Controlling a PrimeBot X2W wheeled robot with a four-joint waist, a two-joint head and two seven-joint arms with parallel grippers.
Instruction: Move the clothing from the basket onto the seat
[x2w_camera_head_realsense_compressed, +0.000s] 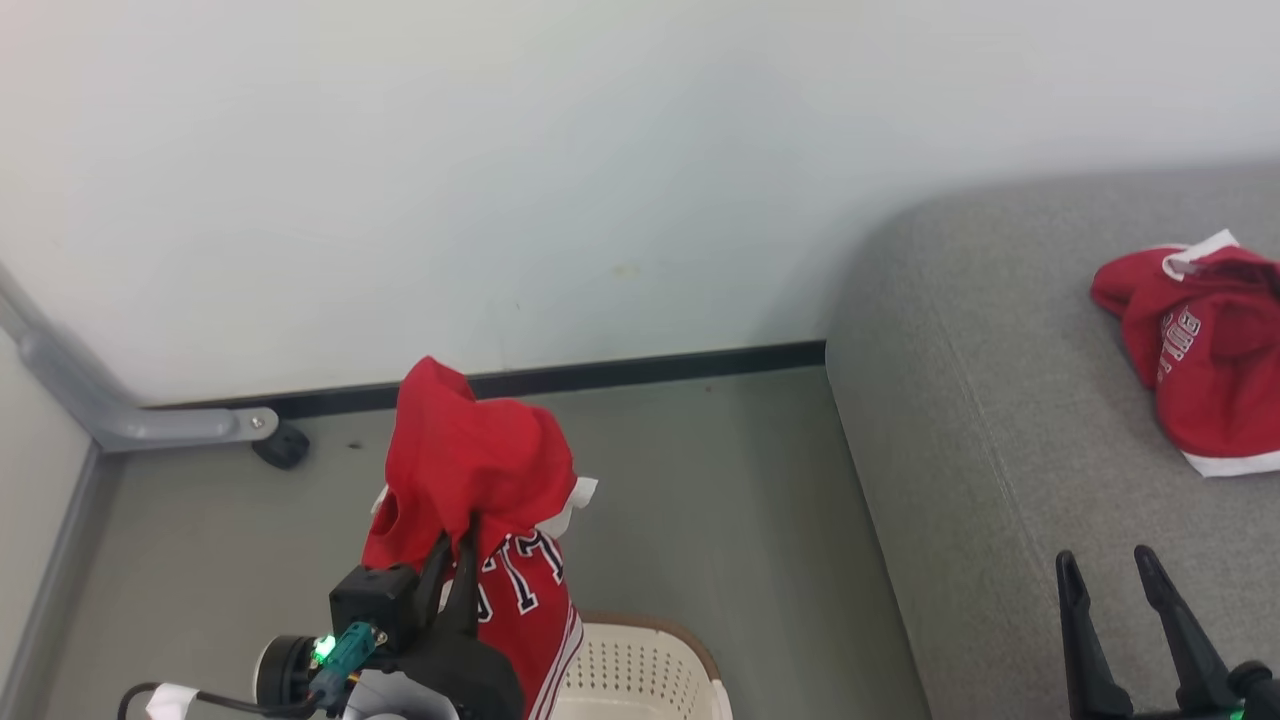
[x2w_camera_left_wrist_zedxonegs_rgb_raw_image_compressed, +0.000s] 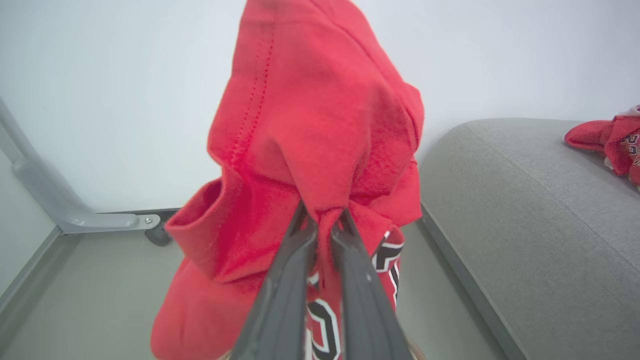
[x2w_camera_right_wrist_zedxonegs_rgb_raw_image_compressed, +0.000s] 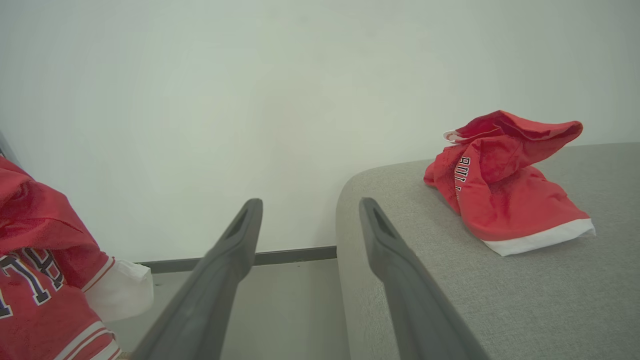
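1. Left gripper (x2w_camera_head_realsense_compressed: 455, 545): I read its jaws as clamped tight on 1 red garment (x2w_camera_head_realsense_compressed: 470, 470). The garment is held up, with its lower end hanging at the basket (x2w_camera_head_realsense_compressed: 640, 670) rim.
2. Right gripper (x2w_camera_head_realsense_compressed: 1105, 560): I see the jaws spread apart and holding nothing, over the seat (x2w_camera_head_realsense_compressed: 1000, 420) near its front edge.
3. A 2nd red garment (x2w_camera_head_realsense_compressed: 1200, 370) lies crumpled on the seat, beyond the right gripper.

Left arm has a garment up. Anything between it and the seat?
Nothing visible. The left gripper holds the red garment above the basket; just floor lies between it and the seat, whose near edge is bare. A second garment sits farther right.
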